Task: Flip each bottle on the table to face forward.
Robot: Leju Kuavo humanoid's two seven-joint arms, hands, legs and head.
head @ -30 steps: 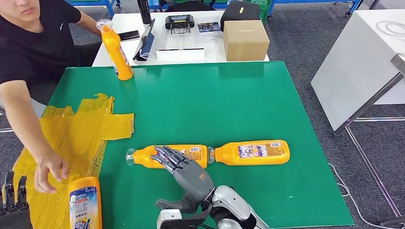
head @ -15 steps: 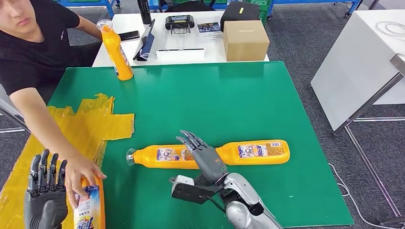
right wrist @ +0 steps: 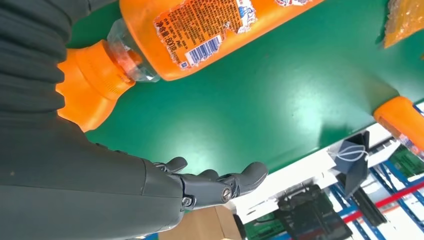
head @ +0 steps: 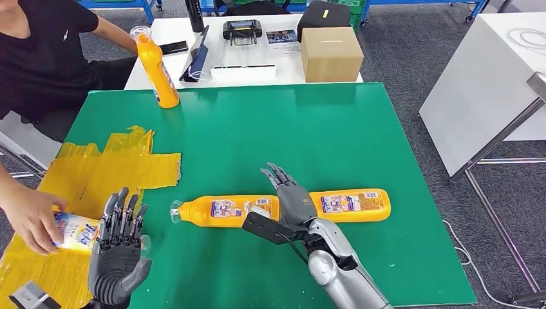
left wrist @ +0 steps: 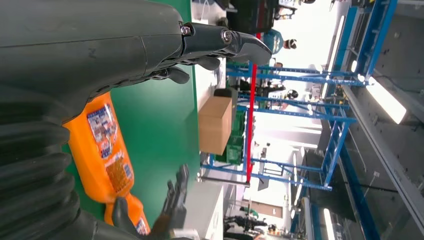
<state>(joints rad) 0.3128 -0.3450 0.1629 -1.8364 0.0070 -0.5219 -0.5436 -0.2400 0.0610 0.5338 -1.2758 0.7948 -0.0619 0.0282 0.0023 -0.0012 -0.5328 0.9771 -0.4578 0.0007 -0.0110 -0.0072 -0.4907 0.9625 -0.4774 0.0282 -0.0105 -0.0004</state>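
- While two orange bottles lie on their sides end to end near the front of the green table (head: 335, 122), the left-lying bottle (head: 222, 210) has its clear cap toward the robot's left and its long axis running across the table; the right-lying bottle (head: 351, 205) continues that line, its neck meeting the first one's base.
- Right robot hand (head: 291, 193) hovers over that junction, fingers spread and pointing away from the robot, grasping nothing; both lying bottles sit just under and to either side of it, so this arm is the nearer one for either.
- Left robot hand (head: 119, 248) is raised at the front left, fingers apart and empty; just beside it a person's hand (head: 29, 215) holds a third bottle (head: 76, 232) over the yellow sheet (head: 116, 170).
- A fourth bottle (head: 156, 67) stands upright at the far left edge of the table, well apart from both hands.
- Bottles look like smooth, glossy plastic with printed paper labels; rounded bodies would roll readily about the long axis, I judge.
- Table cover is flat, slightly glossy green; the yellow sheet is crinkled, shiny film.
- Beyond, a cardboard box (head: 330, 53) sits on a white desk.
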